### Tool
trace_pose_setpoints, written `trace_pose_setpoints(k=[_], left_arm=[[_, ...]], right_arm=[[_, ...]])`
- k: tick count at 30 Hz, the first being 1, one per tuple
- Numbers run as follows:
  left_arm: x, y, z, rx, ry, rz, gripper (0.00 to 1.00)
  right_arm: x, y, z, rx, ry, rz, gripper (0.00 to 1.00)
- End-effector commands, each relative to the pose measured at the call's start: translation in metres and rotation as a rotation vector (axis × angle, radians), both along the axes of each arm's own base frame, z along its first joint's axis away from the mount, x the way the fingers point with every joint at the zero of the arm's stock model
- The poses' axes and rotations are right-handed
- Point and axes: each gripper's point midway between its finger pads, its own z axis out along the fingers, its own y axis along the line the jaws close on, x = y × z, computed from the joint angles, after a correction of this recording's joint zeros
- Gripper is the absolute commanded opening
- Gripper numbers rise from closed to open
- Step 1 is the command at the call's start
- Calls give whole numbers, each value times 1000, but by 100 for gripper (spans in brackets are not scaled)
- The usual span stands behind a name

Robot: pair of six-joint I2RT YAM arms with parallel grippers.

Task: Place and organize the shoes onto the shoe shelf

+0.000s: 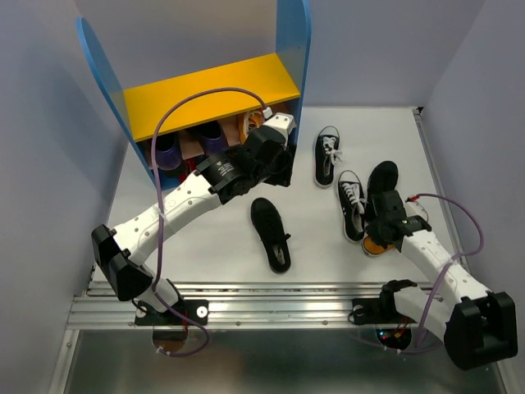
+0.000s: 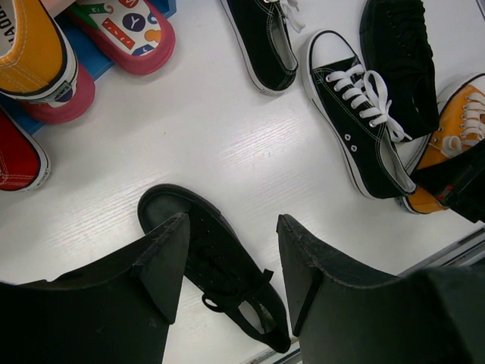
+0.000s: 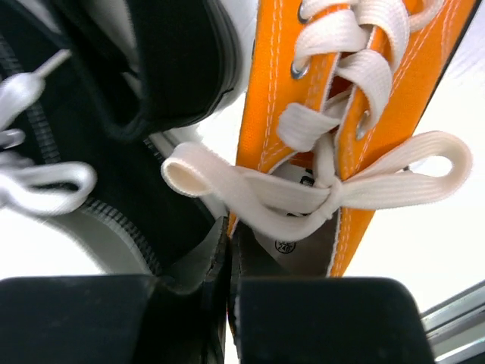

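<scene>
The shoe shelf (image 1: pixel 209 92) stands at the back left, with an orange sneaker (image 2: pixel 26 42) on its middle board. My left gripper (image 1: pixel 276 168) (image 2: pixel 232 224) is open and empty and hovers by the shelf's right foot, above a black slip-on (image 1: pixel 271 234) (image 2: pixel 220 265). Two black canvas sneakers (image 1: pixel 326 156) (image 1: pixel 351 205) and a second black slip-on (image 1: pixel 381 182) lie to the right. My right gripper (image 1: pixel 379 234) (image 3: pixel 229 250) is shut on the side wall of the other orange sneaker (image 3: pixel 379 83) (image 1: pixel 376 245), next to a canvas sneaker (image 3: pixel 68 174).
Other small shoes sit on the lower board: a red one (image 2: pixel 15 159) and a pink patterned one (image 2: pixel 125 30), with purple ones (image 1: pixel 168 152) on the middle board. A metal rail (image 1: pixel 271 300) runs along the table's near edge. Grey walls close in left, right and back.
</scene>
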Motion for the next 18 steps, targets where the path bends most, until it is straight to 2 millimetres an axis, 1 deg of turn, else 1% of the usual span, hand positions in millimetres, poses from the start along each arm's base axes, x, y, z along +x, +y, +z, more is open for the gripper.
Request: trace_pose_setpoints(k=[1,2,3,4,5,6,7,8,10,11,12,13,14,15,16,18], left_arm=[[-6,11,28,-52,-51,7,61],[-6,14,32,-55,-60,15,61],[-6,15,35,-61,-65,24,61],[-7,19,42,-74,-76,34,61],[-7,21,46,-82,-81,42,61],[-7,22,51,-99,-85,52,61],[-8,24,54,-109,-90,59,61],[-9,28,60,-124,-99,70,61],[-10,31,66,-148,-101,89,61],[-11,35,71,-162,-108,101,61],[-11,37,72,-169,-110,111,61],[-11,41,76,-184,-113,130,61],[-11,43,77,-188,-115,141,61],[-10,46,78,-195,-117,159,61],[-8,53,78,-196,-111,194,61],[-5,59,78,-198,-103,226,61]], right_arm=[[9,-5,41,9,-155,-22,1],[9,-10,50,-14,-179,-30,1],[13,-13,71,-25,-224,-32,1],[9,-20,82,-73,-230,-17,1],[15,-21,105,-86,-274,-9,1],[15,-24,112,-122,-258,28,1],[18,-23,124,-137,-277,61,1],[26,-18,142,-146,-291,123,1],[35,-10,156,-141,-300,184,1],[41,0,159,-112,-296,233,1],[47,4,167,-112,-313,268,1],[52,16,180,-98,-345,316,1],[54,23,188,-98,-370,349,1],[59,28,192,-112,-379,384,1],[62,44,199,-111,-390,444,1],[65,66,201,-120,-387,535,1]])
